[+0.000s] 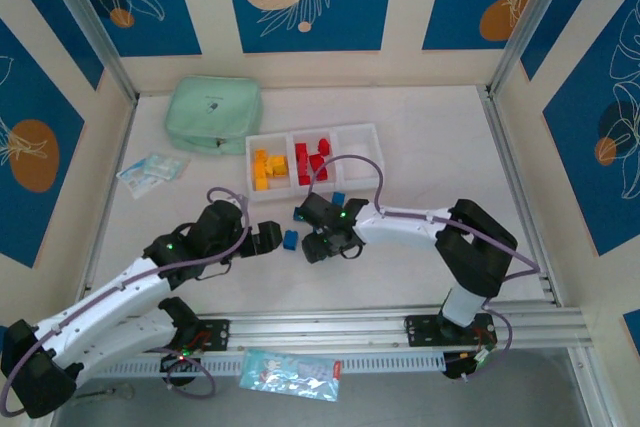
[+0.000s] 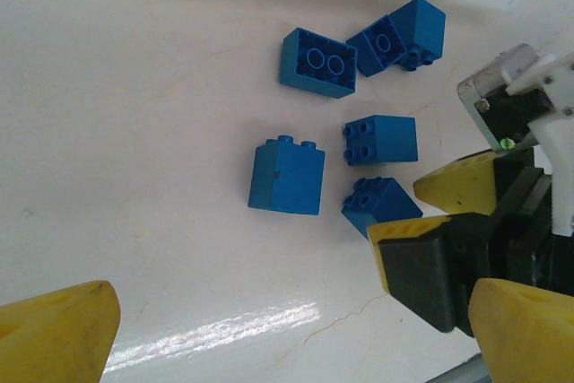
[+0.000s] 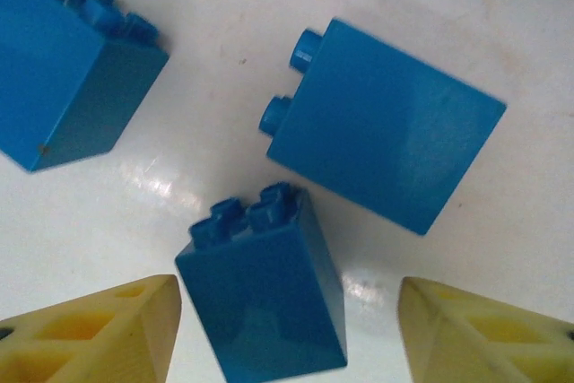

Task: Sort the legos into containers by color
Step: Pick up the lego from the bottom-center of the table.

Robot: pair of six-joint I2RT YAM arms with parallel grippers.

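The white three-part tray (image 1: pixel 358 152) holds yellow-orange legos (image 1: pixel 266 168) in its left compartment and red legos (image 1: pixel 312 159) in the middle one; the right compartment is bare. Several blue legos (image 2: pixel 287 177) lie loose on the table in front of it. My right gripper (image 3: pixel 287 334) is open and straddles one upright blue lego (image 3: pixel 262 298), with a gap on the right side. My left gripper (image 2: pixel 287 347) is open just short of the blue group, nothing between its yellow fingers (image 2: pixel 56 329). From above, both grippers meet around a blue lego (image 1: pixel 290 239).
A mint green zip pouch (image 1: pixel 213 114) lies behind the tray at the left. A small clear packet (image 1: pixel 152 172) sits at the far left, and another packet (image 1: pixel 290 375) lies on the rail in front. The right gripper's fingers (image 2: pixel 421 239) crowd the left wrist view.
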